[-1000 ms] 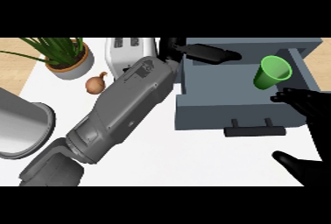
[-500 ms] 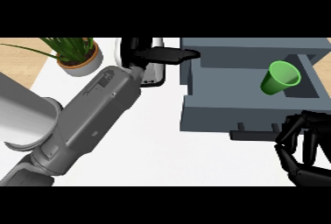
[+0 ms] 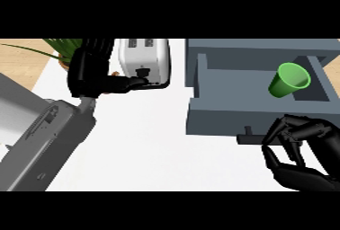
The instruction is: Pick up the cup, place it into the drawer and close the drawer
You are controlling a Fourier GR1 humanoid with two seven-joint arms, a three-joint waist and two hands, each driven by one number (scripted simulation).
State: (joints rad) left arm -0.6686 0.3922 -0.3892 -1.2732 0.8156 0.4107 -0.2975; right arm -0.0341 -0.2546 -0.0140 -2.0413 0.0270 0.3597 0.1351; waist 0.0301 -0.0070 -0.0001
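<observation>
Head view, looking steeply down on a white counter [image 3: 153,148]. At two o'clock sits an open grey drawer [image 3: 219,117]. Inside it, toward its right wall, a green cup [image 3: 289,81] stands upright, with its mouth facing up and its narrower base down. The cup is already in the drawer, so closing looks like the remaining step.

At four o'clock the black right hand [image 3: 302,150] is clenched with fingers curled and grasps nothing visible. Its fingertips are just beside the small dark drawer handle [image 3: 247,136].

At ten o'clock the left hand [image 3: 91,72] is released, fingers straight and pointing to twelve. Its thumb reaches toward a white toaster [image 3: 147,56]; whether it touches is unclear. Green plant leaves [image 3: 63,46] show behind it.

The cup looks light, stiff and smooth, so it may tip or slide when the drawer moves. If it needs lifting, the tapered side wall just below the rim seems the best hold.
</observation>
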